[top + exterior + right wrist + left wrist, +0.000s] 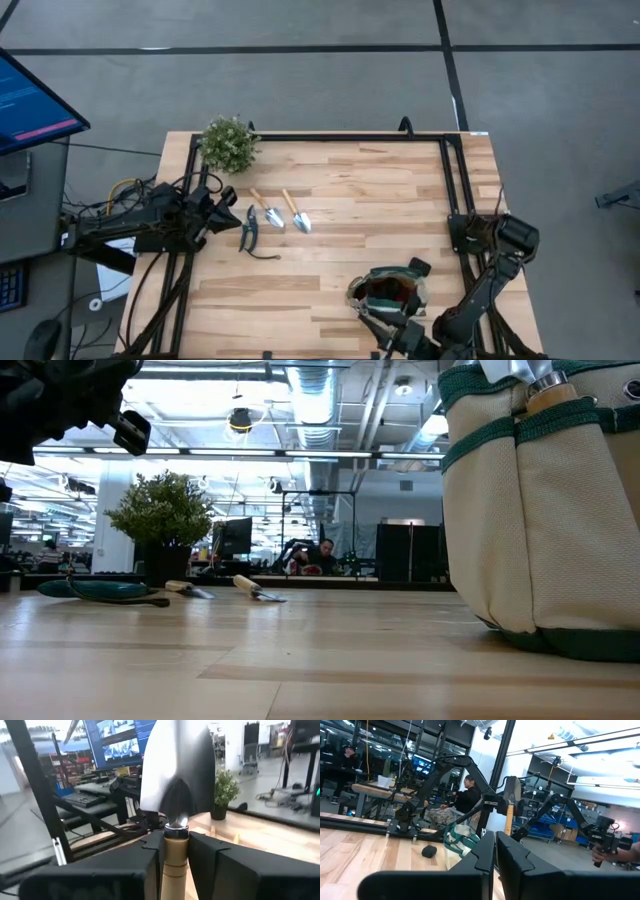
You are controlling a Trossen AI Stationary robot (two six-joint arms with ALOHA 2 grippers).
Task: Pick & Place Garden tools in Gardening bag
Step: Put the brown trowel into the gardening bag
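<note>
The beige gardening bag (387,292) with green trim stands near the table's front edge, something red inside it. My right gripper (175,852) is beside it, shut on a silver trowel (511,795) that stands blade up. Two more wooden-handled trowels (265,210) (297,212) and dark pruning shears (248,228) lie flat at the table's middle left. My left gripper (495,862) waits shut at the left edge, empty. In the low view a wooden handle (550,395) shows at the bag's top rim. My right gripper pinches the trowel's wooden handle (174,857) between its two fingers, just below the metal collar under the blade. The fingers come in level and lie across the handle. The trowel stands upright, blade on top, lifted clear of the table; its lower end is hidden.
A bushy potted plant (228,143) stands at the far left corner. A black frame (445,170) runs along the table's edges. Bare wood lies between the loose tools and the bag. People sit at desks in the room beyond.
</note>
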